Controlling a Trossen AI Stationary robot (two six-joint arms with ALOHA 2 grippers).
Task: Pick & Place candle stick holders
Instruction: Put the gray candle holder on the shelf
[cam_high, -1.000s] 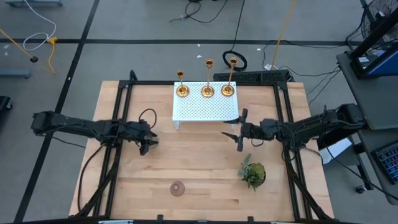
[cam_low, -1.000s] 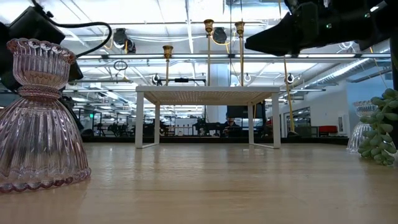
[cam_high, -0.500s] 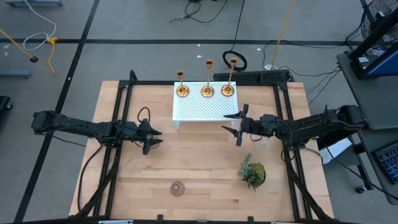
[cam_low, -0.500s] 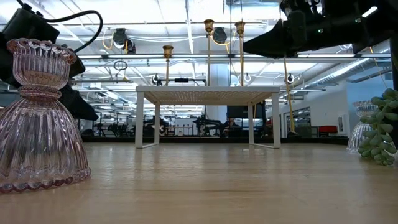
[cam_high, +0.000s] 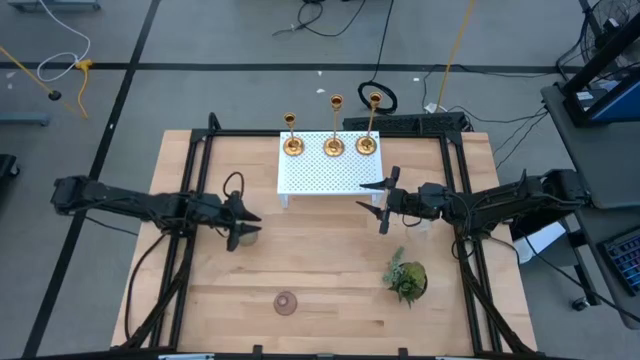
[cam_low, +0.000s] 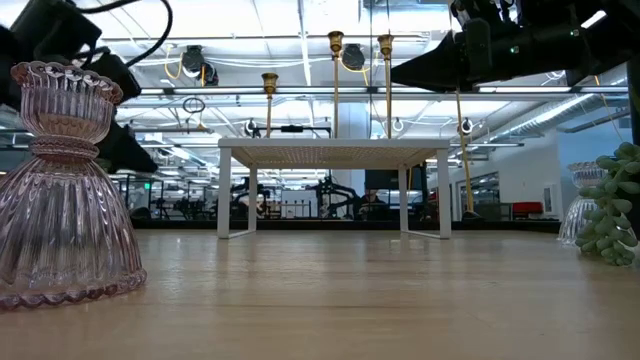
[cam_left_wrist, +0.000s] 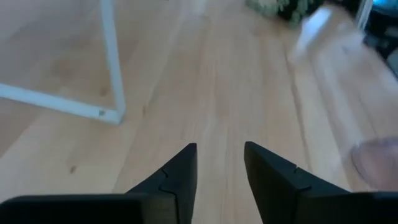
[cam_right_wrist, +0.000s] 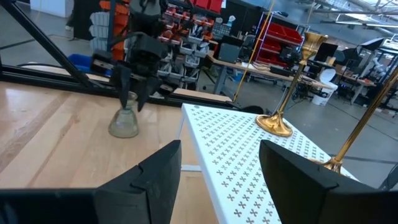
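Note:
Three gold candle stick holders (cam_high: 291, 145) (cam_high: 334, 146) (cam_high: 366, 144) stand upright on their round bases on the far part of a white perforated stand (cam_high: 330, 175). They also show in the low view (cam_low: 335, 45) and the right wrist view (cam_right_wrist: 277, 123). My right gripper (cam_high: 382, 201) is open and empty, above the table at the stand's near right corner, pointing toward the table's left edge. My left gripper (cam_high: 243, 225) is open and empty, left of the stand. Its fingers (cam_left_wrist: 174, 174) point over bare wood.
A small clear glass vase (cam_high: 246, 236) stands right beside my left gripper; it also shows in the right wrist view (cam_right_wrist: 124, 122). A pink ribbed glass vase (cam_high: 286, 302) stands near the front edge. A green plant (cam_high: 406, 281) and another clear vase (cam_low: 580, 205) stand at the right.
My left gripper has gone a little toward the table's right edge, close to the clear vase. My right gripper has gone a little toward the far edge, up to the white stand's near right corner. The candle stick holders have stayed put.

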